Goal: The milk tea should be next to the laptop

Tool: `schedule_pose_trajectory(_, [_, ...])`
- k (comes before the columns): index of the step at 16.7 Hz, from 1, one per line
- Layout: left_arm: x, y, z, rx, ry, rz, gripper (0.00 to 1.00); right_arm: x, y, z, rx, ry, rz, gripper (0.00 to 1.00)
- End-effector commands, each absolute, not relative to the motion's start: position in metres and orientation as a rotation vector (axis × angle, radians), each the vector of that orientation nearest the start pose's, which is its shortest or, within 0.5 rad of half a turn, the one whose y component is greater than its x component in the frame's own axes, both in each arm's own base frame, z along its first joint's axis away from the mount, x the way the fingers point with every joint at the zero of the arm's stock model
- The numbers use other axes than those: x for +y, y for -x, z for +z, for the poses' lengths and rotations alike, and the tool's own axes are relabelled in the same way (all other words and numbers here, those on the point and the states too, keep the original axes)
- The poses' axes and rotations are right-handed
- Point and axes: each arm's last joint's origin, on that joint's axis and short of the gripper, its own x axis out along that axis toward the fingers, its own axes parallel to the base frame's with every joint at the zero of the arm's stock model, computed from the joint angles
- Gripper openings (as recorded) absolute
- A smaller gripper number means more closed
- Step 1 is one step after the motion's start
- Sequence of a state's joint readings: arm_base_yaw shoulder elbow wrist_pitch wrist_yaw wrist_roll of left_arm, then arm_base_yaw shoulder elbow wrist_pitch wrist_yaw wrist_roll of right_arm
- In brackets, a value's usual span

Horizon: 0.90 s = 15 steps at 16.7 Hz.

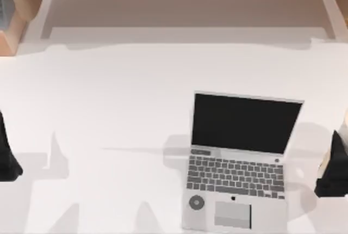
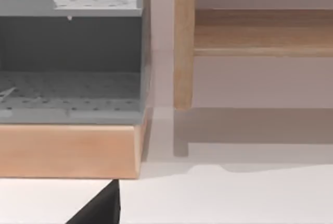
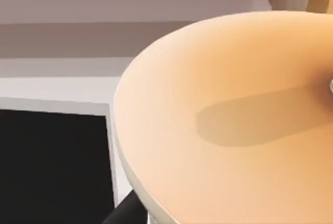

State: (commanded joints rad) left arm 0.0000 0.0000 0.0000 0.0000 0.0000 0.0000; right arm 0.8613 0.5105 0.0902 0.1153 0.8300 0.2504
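Two black grippers are seen at opposite edges of the white table [image 1: 109, 92]: the left gripper [image 1: 6, 155] at the left edge, the right gripper [image 1: 333, 171] at the right edge. Whether either gripper's fingers are spread or pressed together cannot be told. At the right edge, the milk tea [image 3: 234, 125] is glimpsed as a pale cream sliver right against the right gripper; in the right wrist view its rounded cream-beige top looms close, with a black finger [image 3: 125, 211] at its rim. Beside it, toward the near edge and right of centre, the laptop [image 1: 239, 163] is set open, its black screen raised. Farther back, a wooden rack [image 2: 67, 148] with grey perforated shelves is placed at the far left corner.
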Motion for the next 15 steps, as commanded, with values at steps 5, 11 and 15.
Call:
schedule_pose_trajectory(5, [-0.001, -0.106, 0.16, 0.0, 0.0, 0.0, 1.0, 0.085, -0.102, 0.159, 0.17, -0.075, 0.035, 0.0])
schedule_pose_trajectory(11, [-0.001, -0.106, 0.16, 0.0, 0.0, 0.0, 1.0, 0.086, -0.101, 0.152, 0.15, -0.106, 0.033, 0.0])
schedule_pose_trajectory(15, [-0.001, -0.106, 0.16, 0.0, 0.0, 0.0, 1.0, 0.083, -0.102, 0.141, 0.16, -0.074, 0.005, 0.0])
